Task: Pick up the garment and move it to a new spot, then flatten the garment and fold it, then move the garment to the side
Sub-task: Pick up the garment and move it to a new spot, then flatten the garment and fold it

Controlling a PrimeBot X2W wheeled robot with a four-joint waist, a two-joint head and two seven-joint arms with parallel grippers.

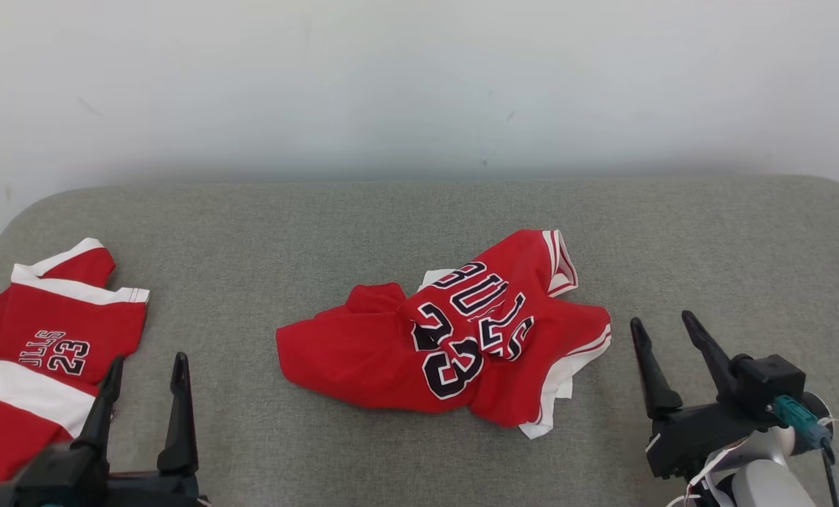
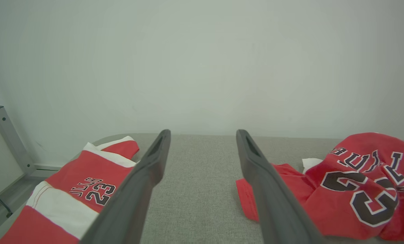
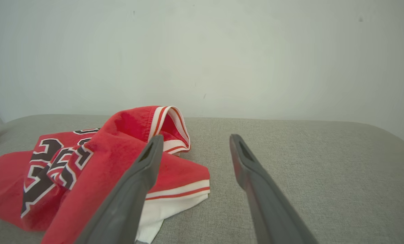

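The garment [image 1: 448,345] is a red jersey with black-and-white lettering and the number 23, lying crumpled in the middle of the grey padded table [image 1: 250,232]. It also lies at the right in the left wrist view [image 2: 354,183] and at the left in the right wrist view [image 3: 86,162]. My left gripper [image 1: 148,366] stands open at the lower left, well apart from the jersey, with nothing between its fingers. Open and empty too, my right gripper [image 1: 662,324] rests at the lower right, just right of the jersey's white-trimmed edge.
A second red and white jersey [image 1: 46,352] with 23 on it lies flat at the table's left edge, partly off the frame, and also lies at the lower left of the left wrist view [image 2: 80,189]. A pale wall [image 1: 419,84] rises behind the table.
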